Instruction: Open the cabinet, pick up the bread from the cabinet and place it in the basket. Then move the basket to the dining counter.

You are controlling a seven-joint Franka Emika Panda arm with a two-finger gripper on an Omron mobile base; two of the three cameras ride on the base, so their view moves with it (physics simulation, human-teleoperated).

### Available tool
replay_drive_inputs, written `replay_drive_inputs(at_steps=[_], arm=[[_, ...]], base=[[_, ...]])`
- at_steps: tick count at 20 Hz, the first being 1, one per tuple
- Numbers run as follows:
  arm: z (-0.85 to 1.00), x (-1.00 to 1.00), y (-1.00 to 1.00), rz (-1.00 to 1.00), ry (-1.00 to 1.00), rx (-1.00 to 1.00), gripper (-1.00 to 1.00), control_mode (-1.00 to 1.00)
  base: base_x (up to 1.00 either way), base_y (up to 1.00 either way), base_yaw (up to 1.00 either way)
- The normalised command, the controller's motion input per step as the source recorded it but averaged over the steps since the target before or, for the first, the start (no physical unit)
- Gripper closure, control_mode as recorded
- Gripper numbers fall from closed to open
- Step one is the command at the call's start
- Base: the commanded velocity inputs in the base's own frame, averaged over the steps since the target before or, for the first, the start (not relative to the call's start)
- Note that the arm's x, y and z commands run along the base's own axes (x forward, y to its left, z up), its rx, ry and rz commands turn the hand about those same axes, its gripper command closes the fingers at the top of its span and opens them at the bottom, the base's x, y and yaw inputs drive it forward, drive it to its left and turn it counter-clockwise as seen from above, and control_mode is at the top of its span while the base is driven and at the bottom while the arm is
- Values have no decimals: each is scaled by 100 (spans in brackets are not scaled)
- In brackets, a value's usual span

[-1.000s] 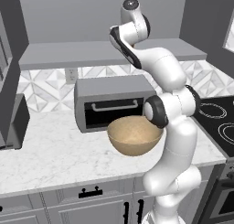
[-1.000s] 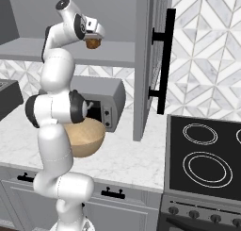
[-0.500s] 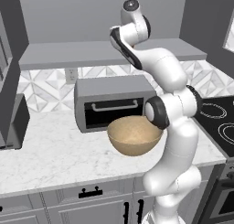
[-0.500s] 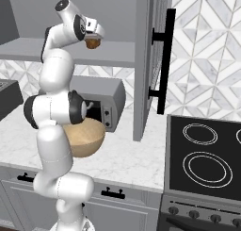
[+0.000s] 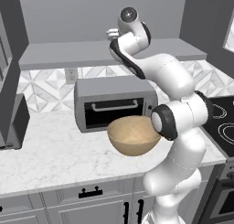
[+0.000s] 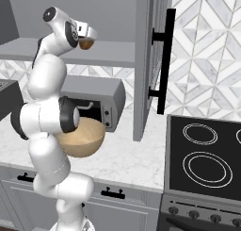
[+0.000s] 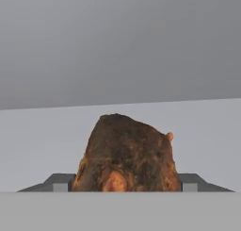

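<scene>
Bread [image 6: 86, 43]: right base view, upper left of frame, a small brown lump at the tip of the claw [image 6: 87, 39], level with the cabinet [image 6: 113, 53] shelf. Arm reaches up from lower left. Open cabinet door [image 6: 149, 60] stands edge-on at frame centre, its long black handle [image 6: 165, 60] facing right. Below the shelf, a grey toaster oven [image 6: 96, 102] on the marble bench [image 6: 127, 161]. Basket [image 6: 81, 137], tan and round, sits in front of the oven, partly behind the arm's elbow. Black stovetop [image 6: 207, 154] at lower right.

Left base view: claw [image 5: 112, 34] at upper centre, pointed left over the cabinet shelf [image 5: 68, 54]; bread hidden behind the hand here. Basket [image 5: 132, 135] at frame centre, on the bench [image 5: 55, 154] just in front of the toaster oven [image 5: 114, 106]. Drawers with short black handles [image 5: 89, 191] along the bottom.

Hand view: bread [image 7: 126, 155] at lower centre, dark golden-brown and craggy, between the two dark fingertips [image 7: 60, 183], which press against its left and right flanks. Claw clamped on the bread. Whether the lump rests on the pale grey shelf [image 7: 42, 136] behind it or is lifted clear, cannot tell.
</scene>
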Motion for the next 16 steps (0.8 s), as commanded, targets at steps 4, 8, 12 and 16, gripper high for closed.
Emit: replay_drive_inputs(at_steps=[4,8,12,16], arm=[[23,-96,5,0,-12,-1,100,-100],[66,-100,9,0,-2,0,100,-100],[41,-100,8,0,4,0,100,-100],[19,-100,12,2,18,0,100,-100]], base=[[0,0,0],[0,0,0],[0,0,0],[0,0,0]])
